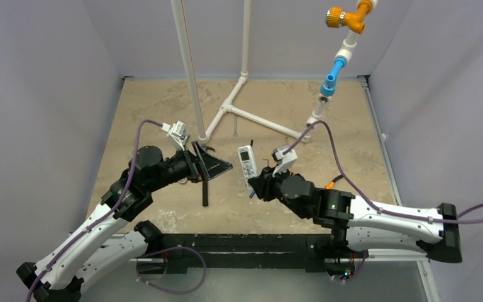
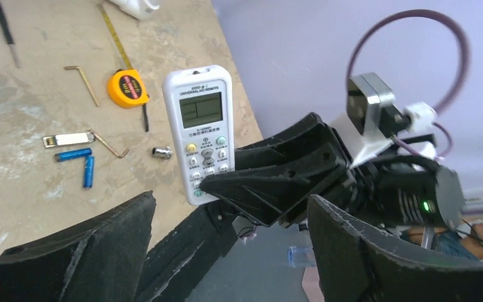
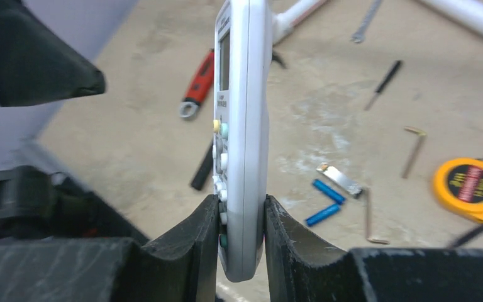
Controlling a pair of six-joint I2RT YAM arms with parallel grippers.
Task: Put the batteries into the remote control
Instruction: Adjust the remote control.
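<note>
Our right hand [image 3: 242, 214] clamps the remote control [image 3: 245, 94] by its lower end; our left hand [image 2: 229, 207] gapes beside it, seemingly not touching.

Robot lab, screened bench [image 1: 151, 107], pipe frame [image 1: 229, 108], tape measure [image 2: 127, 88]

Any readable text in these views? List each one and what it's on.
"UNIVERSAL A/C REMOTE": on the remote control, printed above its screen, left wrist view.
Short line above that: too small to read.
Row of characters under the screen, and the button markings: too small to read.
Round label on the yellow tape measure: blurred in both wrist views, unreadable.
Top view: no legible text.
</note>
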